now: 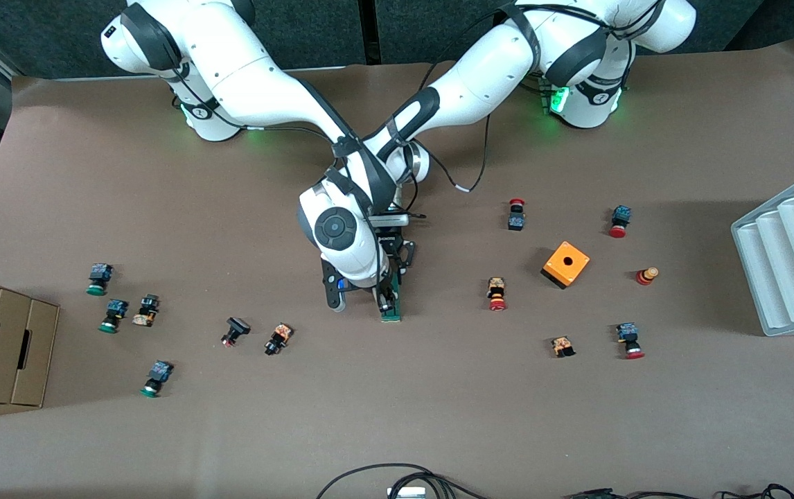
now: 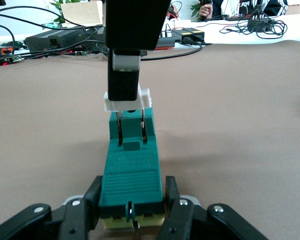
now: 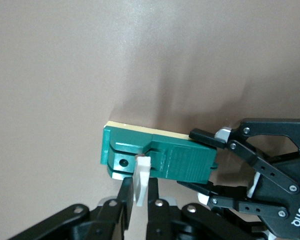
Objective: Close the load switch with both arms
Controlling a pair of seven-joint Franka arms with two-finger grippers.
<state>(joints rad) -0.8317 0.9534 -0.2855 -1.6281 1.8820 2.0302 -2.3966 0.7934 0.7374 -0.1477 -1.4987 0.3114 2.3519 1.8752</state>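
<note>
While the left gripper point(image 2: 132, 210) clamps one end of the small, rigid, light-looking green load switch point(image 2: 131, 165) on the table, the right gripper point(image 3: 138, 200) pinches its thin white lever point(image 3: 142, 179), likely the delicate part.

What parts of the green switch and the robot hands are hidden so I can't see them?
- Front view: most of the load switch is covered by the two arms' wrists; only its end nearest the camera shows.
- Front view: the left end effector is largely hidden under the arms.
- Left wrist view: the white lever is partly covered by the right end effector.
- Right wrist view: the right end effector's body is cut off by the picture's edge.
</note>
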